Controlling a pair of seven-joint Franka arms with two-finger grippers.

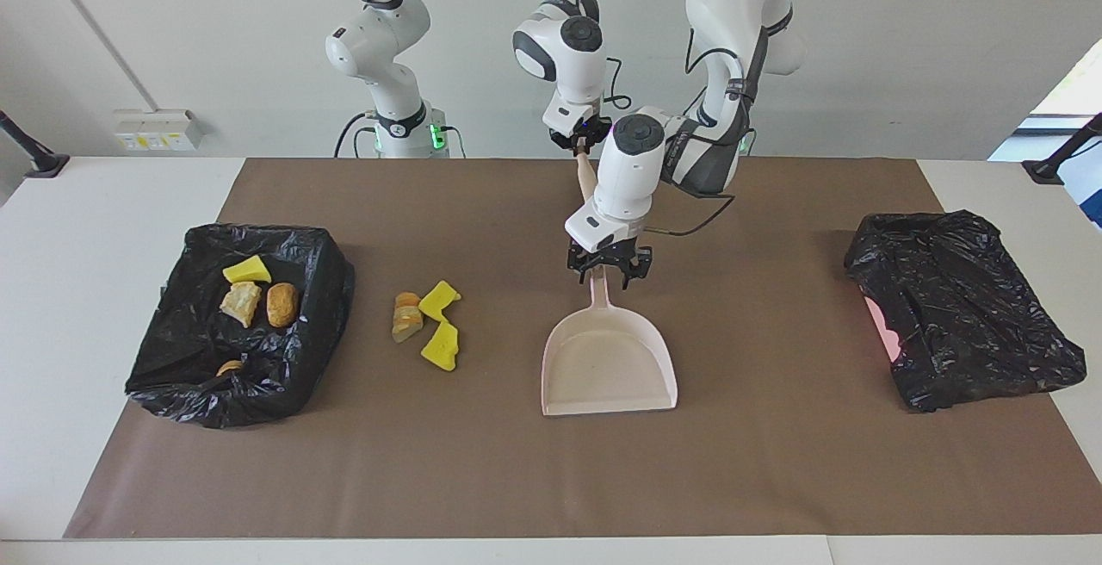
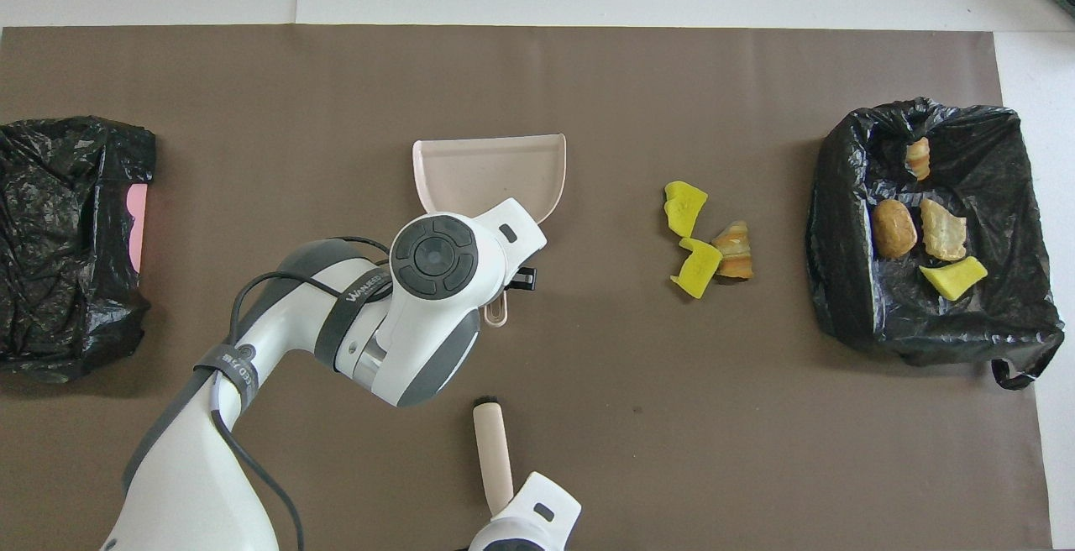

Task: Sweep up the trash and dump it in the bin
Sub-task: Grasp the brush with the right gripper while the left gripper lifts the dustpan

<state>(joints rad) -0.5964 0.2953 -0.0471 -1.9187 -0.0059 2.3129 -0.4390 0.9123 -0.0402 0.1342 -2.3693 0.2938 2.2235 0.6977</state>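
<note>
Beside the bin (image 1: 172, 375), three scraps (image 1: 428, 321) wait unswept; right tool (image 1: 578, 141) clamps the brush (image 1: 585, 176); left tool (image 1: 609, 270), part-open, straddles the dustpan (image 1: 608, 367) handle.

The dustpan (image 1: 608, 364) is pale beige on a brown mat (image 1: 775, 462). Yellow and brown scraps (image 1: 428, 322) lie beside a glossy black bag (image 1: 327, 289).

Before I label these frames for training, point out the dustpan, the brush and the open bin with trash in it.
dustpan (image 1: 607, 367): facing view, on its flat pan.
brush (image 2: 492, 454): overhead view, middle of its handle.
open bin (image 1: 327, 268): facing view, on its black-lined wall.
</note>
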